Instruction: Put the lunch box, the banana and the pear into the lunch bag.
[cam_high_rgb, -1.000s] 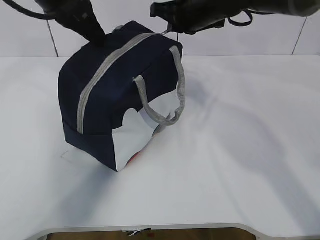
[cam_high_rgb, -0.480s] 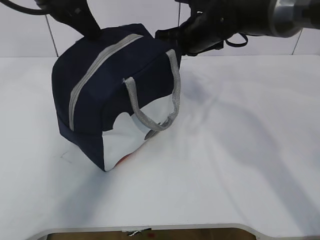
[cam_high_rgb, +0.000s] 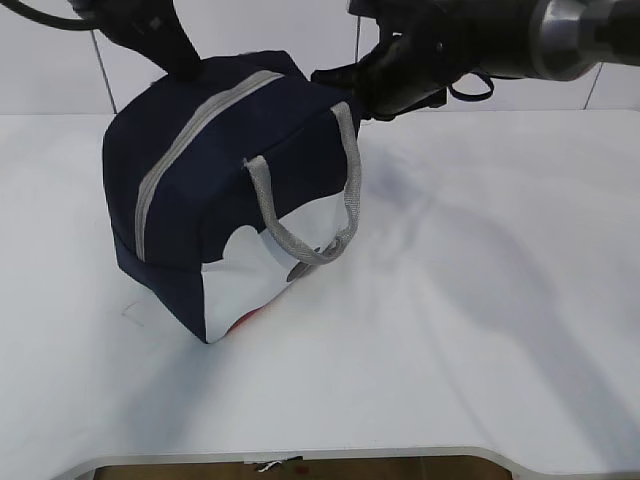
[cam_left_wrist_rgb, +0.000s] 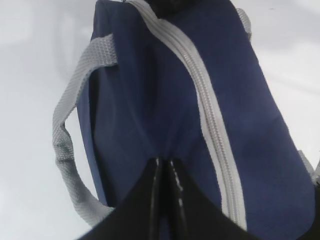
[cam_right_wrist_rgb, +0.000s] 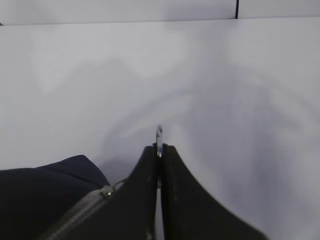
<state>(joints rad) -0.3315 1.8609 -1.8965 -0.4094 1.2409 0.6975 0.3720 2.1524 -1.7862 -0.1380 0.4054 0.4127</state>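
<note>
While the left gripper (cam_left_wrist_rgb: 165, 162) is pinching the lunch bag's (cam_high_rgb: 215, 190) fabric, the right gripper (cam_right_wrist_rgb: 159, 147) is clamping the ring pull (cam_right_wrist_rgb: 159, 134) at the bag's far end, apparently closing the zipper (cam_high_rgb: 195, 130); release seems due next.

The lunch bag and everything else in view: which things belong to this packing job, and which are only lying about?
Belong to the job:
- lunch bag, zipper closed
- left pincer, shut on the bag's fabric
- right pincer, shut on the metal pull

Lying about:
- nothing loose shows on the table
</note>
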